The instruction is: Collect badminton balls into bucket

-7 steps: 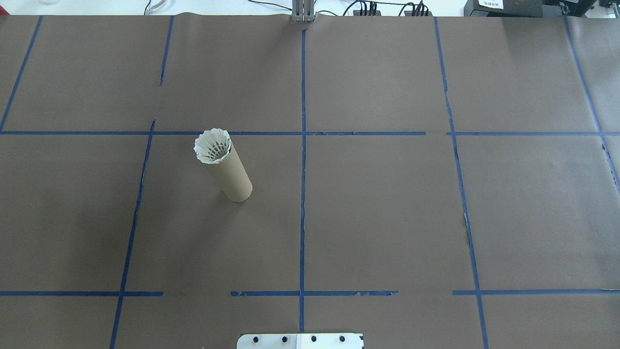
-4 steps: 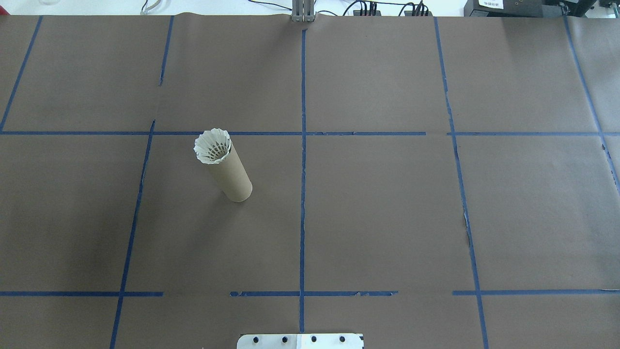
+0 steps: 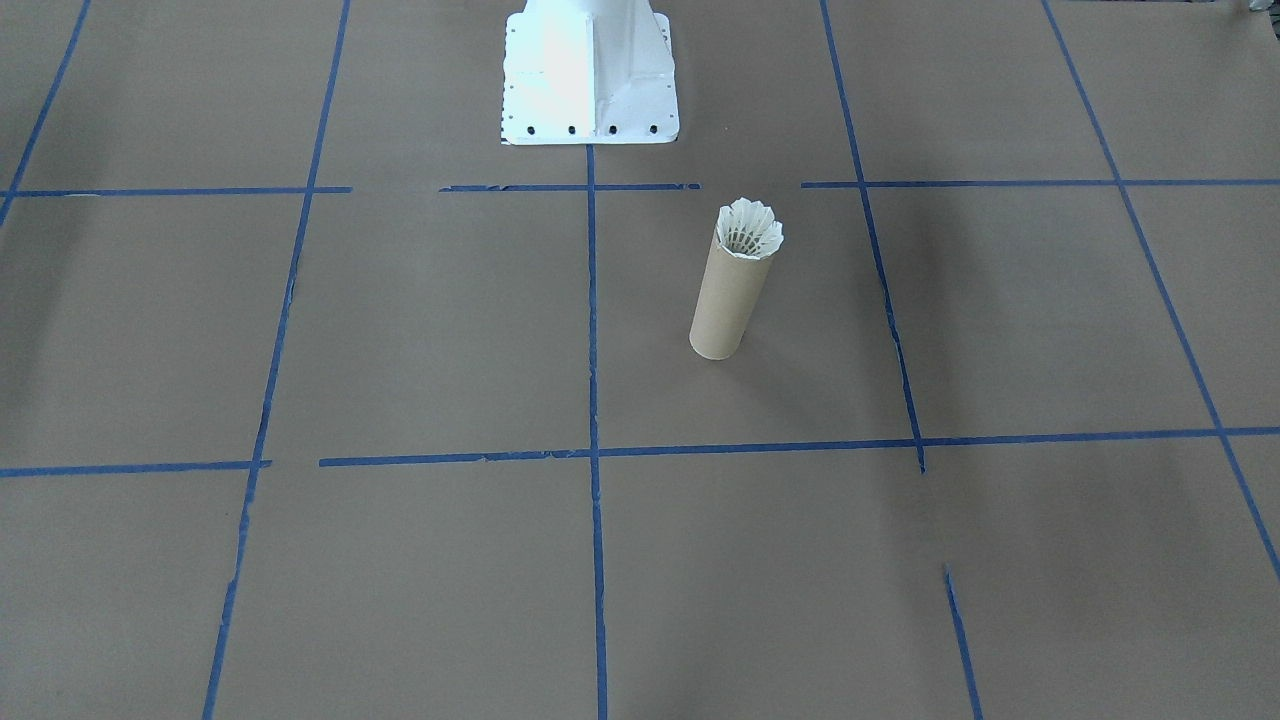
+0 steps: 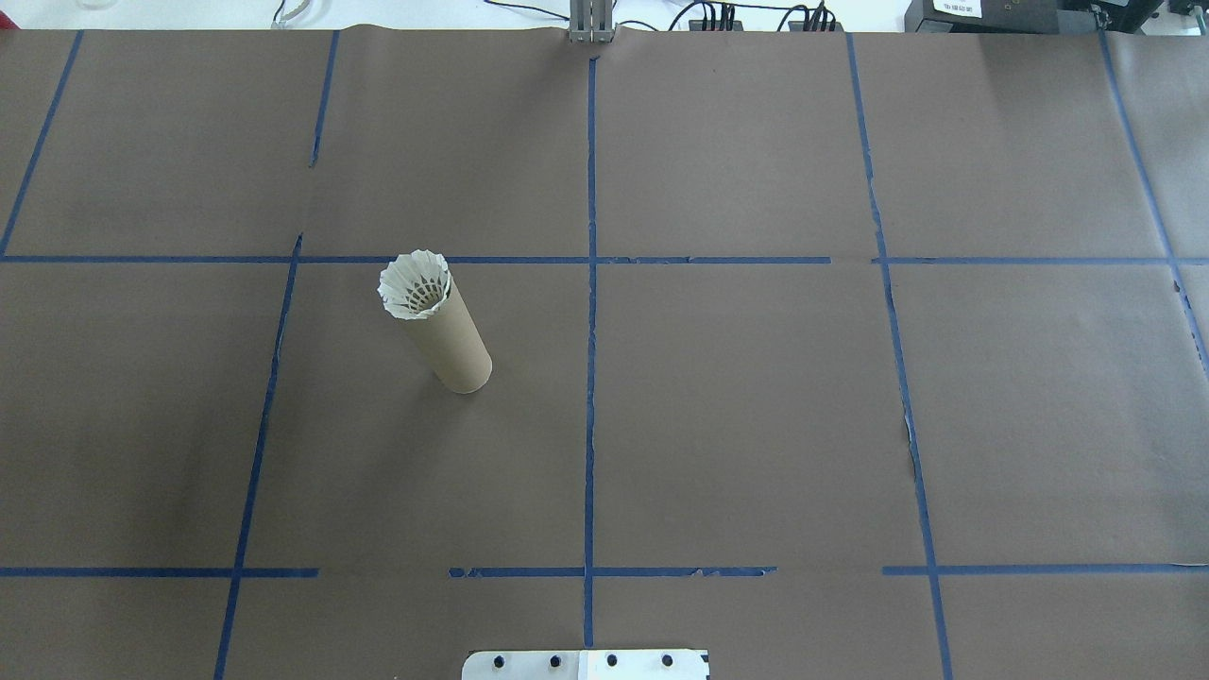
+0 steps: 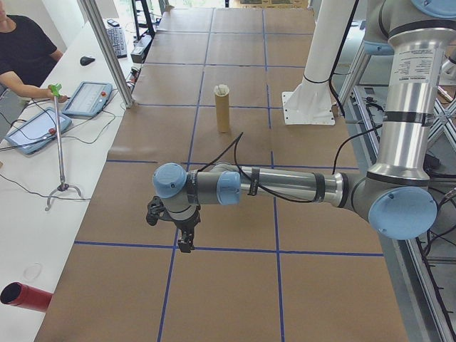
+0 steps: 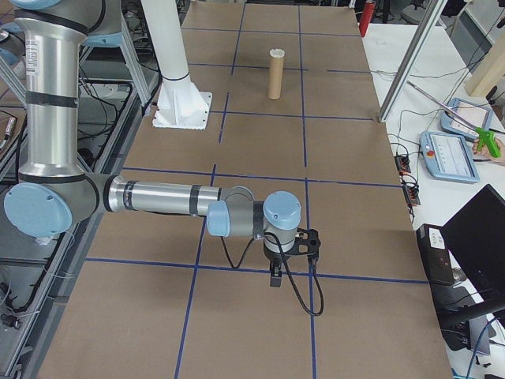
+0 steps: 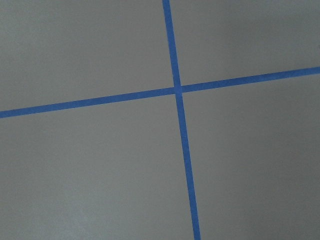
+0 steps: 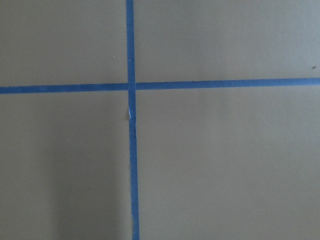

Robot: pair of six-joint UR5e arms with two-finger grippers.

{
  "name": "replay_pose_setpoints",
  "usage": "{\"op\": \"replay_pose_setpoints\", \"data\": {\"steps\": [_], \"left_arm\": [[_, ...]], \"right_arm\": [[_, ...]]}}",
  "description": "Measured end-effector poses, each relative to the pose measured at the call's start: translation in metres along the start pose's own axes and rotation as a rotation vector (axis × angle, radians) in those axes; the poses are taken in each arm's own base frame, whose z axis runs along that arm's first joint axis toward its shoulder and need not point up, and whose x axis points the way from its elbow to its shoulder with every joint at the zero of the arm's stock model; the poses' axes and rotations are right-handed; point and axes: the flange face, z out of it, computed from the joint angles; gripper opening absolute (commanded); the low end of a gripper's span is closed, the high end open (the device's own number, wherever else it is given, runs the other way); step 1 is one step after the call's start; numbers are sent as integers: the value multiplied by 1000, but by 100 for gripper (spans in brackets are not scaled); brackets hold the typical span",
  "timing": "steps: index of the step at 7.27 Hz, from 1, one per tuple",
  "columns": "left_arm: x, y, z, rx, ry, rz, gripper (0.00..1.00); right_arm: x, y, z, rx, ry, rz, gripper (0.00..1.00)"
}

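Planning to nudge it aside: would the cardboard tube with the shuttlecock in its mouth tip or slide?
The tube stands tall and slim on a small base, so a high push would likely tip it. Thin cardboard looks light. The shuttlecock sits feathers-up in the mouth and might spill out.

A robotics lab around me, my table (image 4: 756, 425) papered brown with a blue tape grid (image 4: 590, 378), a side bench (image 5: 43, 178) along its edge with control tablets (image 5: 89, 98), cables (image 4: 718, 14), a seated person (image 5: 25, 53)
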Motion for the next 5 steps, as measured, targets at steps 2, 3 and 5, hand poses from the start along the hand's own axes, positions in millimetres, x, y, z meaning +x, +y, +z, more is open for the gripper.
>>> {"op": "replay_pose_setpoints", "data": {"steps": [2,3,5], "left_arm": [[-1,0,-2,4,0,-45,100],[-1,0,-3,7,0,-49,100],[0,-1,-4,10,0,-48,100]], "right_arm": [[0,0,0,0,0,0,100],[0,0,0,0,0,0,100],[0,0,0,0,0,1,100]]}}
